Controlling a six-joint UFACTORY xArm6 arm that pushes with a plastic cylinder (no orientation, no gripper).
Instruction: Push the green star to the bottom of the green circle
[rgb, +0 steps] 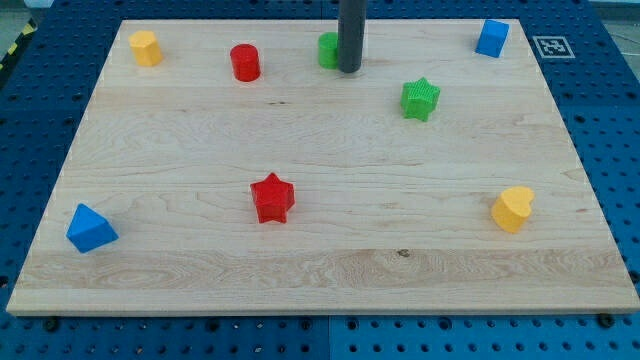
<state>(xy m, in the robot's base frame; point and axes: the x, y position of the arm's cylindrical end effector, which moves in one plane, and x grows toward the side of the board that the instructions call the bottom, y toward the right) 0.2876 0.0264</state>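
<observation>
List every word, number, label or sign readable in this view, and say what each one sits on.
No words, brand names or numbers can be read anywhere.
One sign only: a black-and-white square marker on the blue pegboard base, beyond the wooden board's top right corner; it bears a pattern, no text.
The blocks and my tip carry no markings.

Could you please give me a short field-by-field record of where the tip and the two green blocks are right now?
tip: my tip near the view's top, at the green circle's right edge
green circle: green circle, partly hidden behind the rod
green star: green star, right of and below the tip, apart from it
task state: star not yet below the circle
</observation>
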